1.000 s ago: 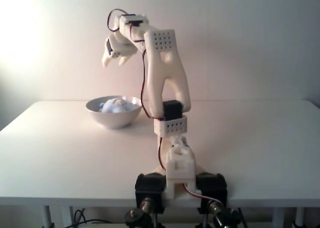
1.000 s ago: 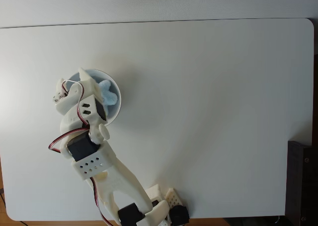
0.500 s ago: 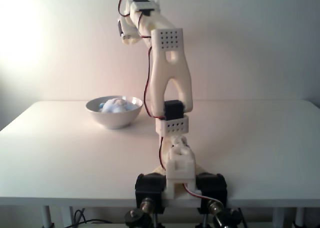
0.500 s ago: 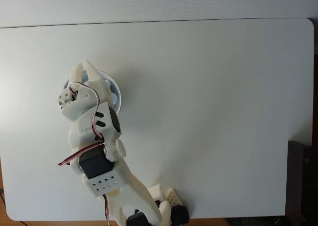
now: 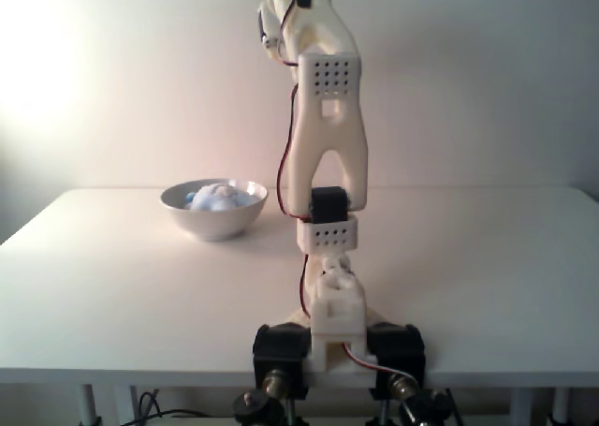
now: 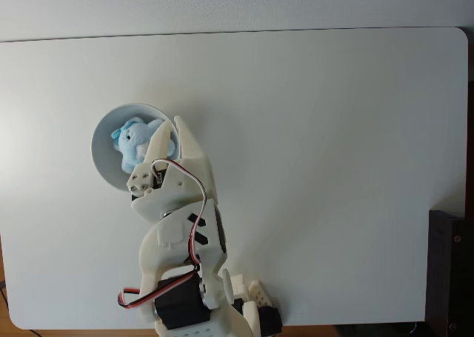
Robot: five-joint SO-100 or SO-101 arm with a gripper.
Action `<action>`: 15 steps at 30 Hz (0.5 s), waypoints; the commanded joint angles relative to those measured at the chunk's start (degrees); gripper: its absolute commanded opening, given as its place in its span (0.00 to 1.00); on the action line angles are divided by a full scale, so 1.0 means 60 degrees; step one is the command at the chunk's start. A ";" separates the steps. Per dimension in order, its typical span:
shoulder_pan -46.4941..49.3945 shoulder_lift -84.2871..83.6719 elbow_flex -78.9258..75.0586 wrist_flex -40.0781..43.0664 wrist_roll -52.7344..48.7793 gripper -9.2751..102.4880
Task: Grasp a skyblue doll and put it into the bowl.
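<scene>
The fingers point(image 6: 159, 133) are spread and hold nothing in the fixed view from above; they stand over the bowl's point(image 6: 104, 167) right rim, with the doll point(image 6: 132, 143) lying inside the bowl just left of them. In the fixed view from the front, the doll point(image 5: 217, 198) sits low in the bowl point(image 5: 213, 222) on the table point(image 5: 122, 286) and the arm point(image 5: 325, 145) rises steeply, well above it. To my eye the drop is done; pulling back high and clear of the rim would finish it cleanly.
</scene>
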 commanded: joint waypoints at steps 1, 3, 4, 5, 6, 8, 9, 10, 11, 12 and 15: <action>0.0278 0.0996 -0.0396 0.1011 -0.0044 0.08; 0.0439 0.1348 -0.0396 0.1611 -0.0088 0.08; 0.0542 0.1523 -0.0396 0.1904 -0.0190 0.08; 0.0659 0.1699 -0.0396 0.2168 -0.0308 0.08; 0.0762 0.1860 -0.0396 0.2432 -0.0454 0.08; 0.0967 0.2139 -0.0396 0.2959 -0.0659 0.08; 0.1069 0.2256 -0.0396 0.3223 -0.0732 0.08; 0.1157 0.2358 -0.0396 0.3486 -0.0776 0.08; 0.1245 0.2446 -0.0381 0.3794 -0.0776 0.08; 0.1333 0.2520 -0.0381 0.4087 -0.0776 0.08; 0.1567 0.2710 -0.0381 0.4980 -0.0776 0.08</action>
